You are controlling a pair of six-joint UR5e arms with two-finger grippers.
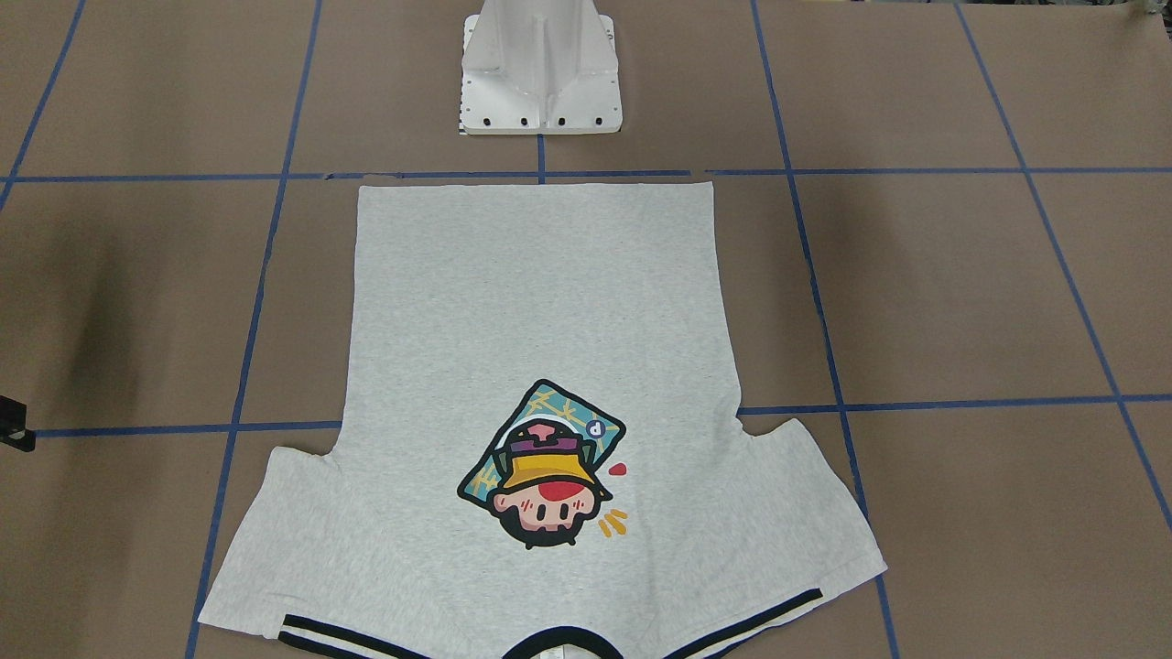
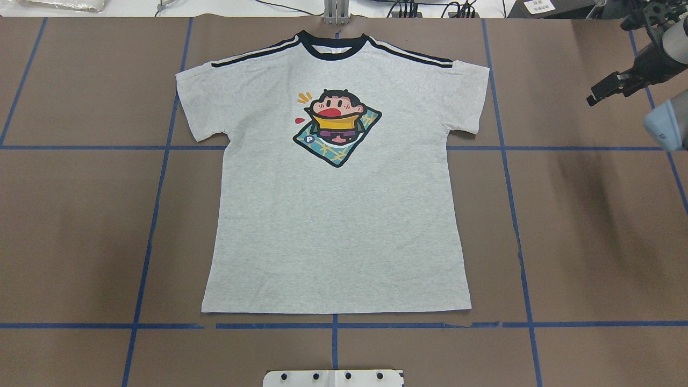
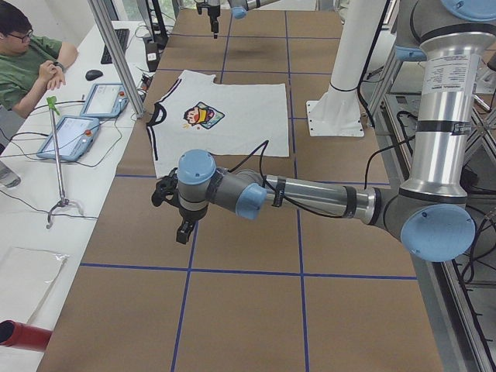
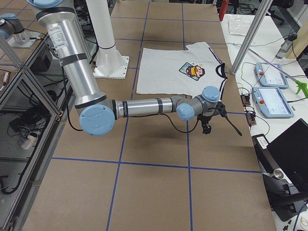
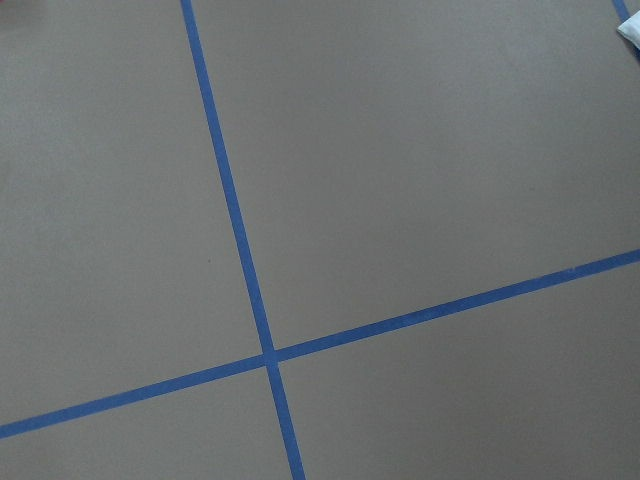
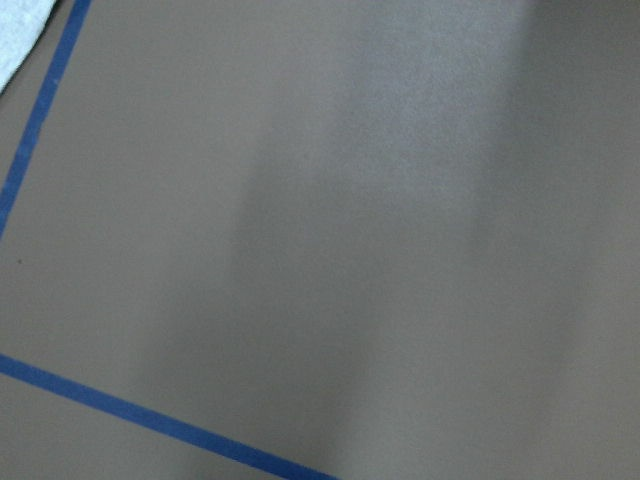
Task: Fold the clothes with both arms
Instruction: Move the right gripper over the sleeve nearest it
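Note:
The light grey T-shirt [image 2: 333, 231] lies flat and spread out on the brown table, print side up, with its black collar [image 2: 333, 51] at the far edge and its hem toward the robot's base. From the front-facing camera the T-shirt [image 1: 531, 302] looks smooth. My right gripper [image 2: 607, 91] hovers off the shirt's right sleeve, over bare table; I cannot tell whether it is open or shut. My left gripper [image 3: 186, 229] hangs above bare table past the shirt's left side, seen only from the side, so I cannot tell its state. Neither gripper touches the cloth.
The white pedestal [image 1: 540, 73] stands just behind the shirt's hem. Blue tape lines [image 2: 333, 325] grid the brown table. A seated person [image 3: 31, 62] and two tablets [image 3: 105, 99] are at a white desk beyond the far edge. A metal post [image 3: 116, 54] rises there.

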